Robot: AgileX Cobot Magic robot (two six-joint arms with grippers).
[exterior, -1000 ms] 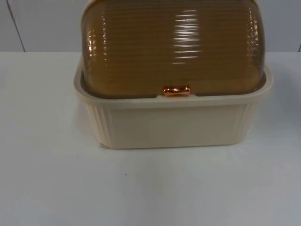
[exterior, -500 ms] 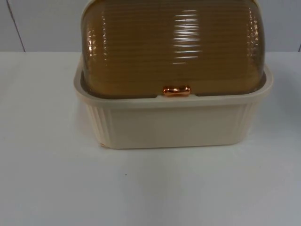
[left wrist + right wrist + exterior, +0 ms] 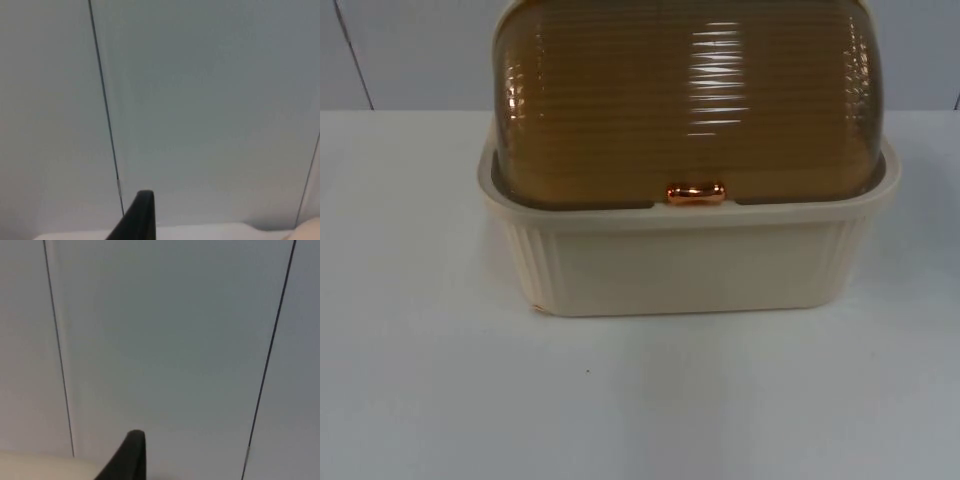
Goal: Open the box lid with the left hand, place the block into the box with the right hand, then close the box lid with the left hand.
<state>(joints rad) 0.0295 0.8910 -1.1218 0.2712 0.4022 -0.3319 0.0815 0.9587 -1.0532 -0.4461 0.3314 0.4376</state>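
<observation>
A cream box [image 3: 690, 265] with ribbed walls stands at the middle back of the white table. Its amber see-through dome lid [image 3: 690, 100] is down on the rim, with a small copper handle [image 3: 696, 193] at the front edge. What lies inside is hidden by the lid's tint. My left gripper [image 3: 140, 220] is held up off the table and faces the grey partition wall [image 3: 200, 100]. My right gripper [image 3: 131, 457] is likewise raised and faces the same wall [image 3: 165, 340]. Both arms wait away from the box.
Bare white table [image 3: 640, 400] stretches in front of the box and along both its sides. The grey partition wall [image 3: 410, 50] closes off the back. A tiny dark speck [image 3: 587, 371] lies on the table before the box.
</observation>
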